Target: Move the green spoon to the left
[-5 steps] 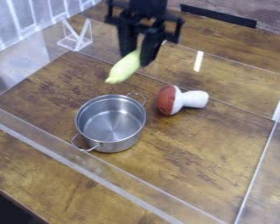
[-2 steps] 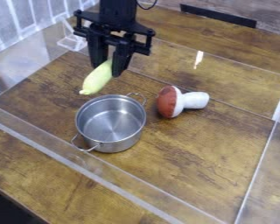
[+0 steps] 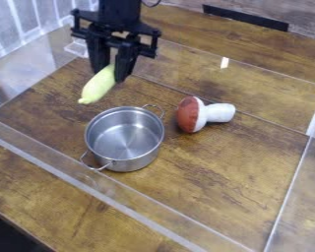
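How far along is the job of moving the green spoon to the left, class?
Done: the gripper has picked up the green spoon and holds it off the table. In hand: the spoon hangs above and to the left of the pot, well away from the mushroom. Left: lowering it onto the wood on the left side and letting go.

Yellow-green spoon (image 3: 98, 85) hangs tilted in air above the table.
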You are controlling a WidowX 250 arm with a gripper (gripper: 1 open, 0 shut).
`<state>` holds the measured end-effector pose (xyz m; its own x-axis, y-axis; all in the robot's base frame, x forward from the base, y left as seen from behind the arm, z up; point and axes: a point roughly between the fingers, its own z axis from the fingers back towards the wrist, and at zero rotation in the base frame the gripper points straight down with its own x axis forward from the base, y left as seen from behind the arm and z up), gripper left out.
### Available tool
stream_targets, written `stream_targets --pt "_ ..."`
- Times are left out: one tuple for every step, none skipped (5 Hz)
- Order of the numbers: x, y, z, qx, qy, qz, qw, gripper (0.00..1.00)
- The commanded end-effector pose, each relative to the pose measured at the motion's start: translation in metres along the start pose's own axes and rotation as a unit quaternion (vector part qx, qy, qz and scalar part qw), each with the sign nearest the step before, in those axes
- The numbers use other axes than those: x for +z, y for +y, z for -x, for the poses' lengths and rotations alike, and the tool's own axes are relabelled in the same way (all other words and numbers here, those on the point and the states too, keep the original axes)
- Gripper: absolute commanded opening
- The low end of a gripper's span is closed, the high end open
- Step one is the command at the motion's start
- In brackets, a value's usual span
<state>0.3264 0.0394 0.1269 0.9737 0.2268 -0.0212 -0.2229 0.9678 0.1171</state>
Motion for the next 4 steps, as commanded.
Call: stream_targets --pt "0.017 -0.008 0.011 -0.003 -0.044 0.004 0.9990 0.00" --pt "0.023 -0.005 0.008 -0.028 -0.050 0.002 0.9983 0.00" --pt "0.027 0.000 0.007 -0.032 -0.048 0.002 0.9983 0.00" --pt "0.031 0.005 0.006 -0.038 -0.048 0.001 0.9981 0.00"
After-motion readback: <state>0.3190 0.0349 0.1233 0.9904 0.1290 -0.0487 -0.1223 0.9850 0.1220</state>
